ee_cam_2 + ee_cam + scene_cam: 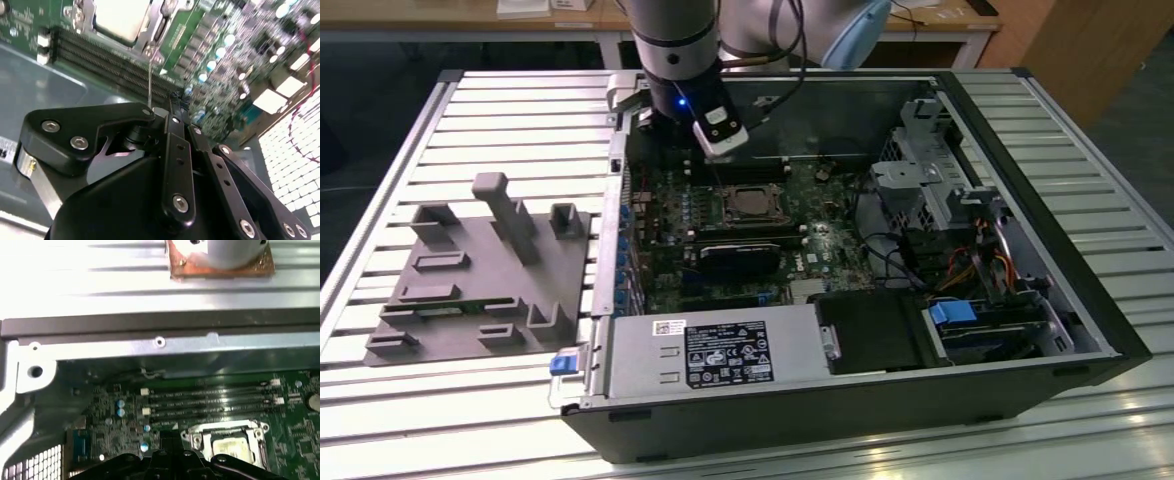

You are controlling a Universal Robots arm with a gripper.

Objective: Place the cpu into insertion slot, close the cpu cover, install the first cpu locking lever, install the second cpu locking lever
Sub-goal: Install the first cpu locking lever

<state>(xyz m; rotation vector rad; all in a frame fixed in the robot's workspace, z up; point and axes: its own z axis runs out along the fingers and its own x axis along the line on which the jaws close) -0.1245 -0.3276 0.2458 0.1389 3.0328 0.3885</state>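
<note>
Exterior view, from its left: a grey moulded fixture (pixel 480 270) sits on the slatted metal surface (pixel 454 425), just beside an open black computer case (pixel 854 410). Inside the case lies the green motherboard (pixel 834 245).

The robot's black hand (pixel 716 155) hangs over the far part of the board. The small square insertion slot (pixel 727 212) is just on the near side of it and a touch to the right.

The flat silvery-grey cpu (pixel 229 447) lies in that slot. The thin dark-silver cpu cover (pixel 223 429) looks to be folded down around it, with the chip showing through its window.

In the second wrist view, a thin steel wire lever (pixel 150 75) rises from the slot's edge, its long axis running straight toward the tip of the hand. It looks like one of the locking levers, not yet latched. The hand is fully shut, but I cannot tell whether it has hold of the wire.

Nearer, a grey power supply box (pixel 707 350) lies along the case's front. At the right stands the metal drive cage (pixel 921 180).
</note>
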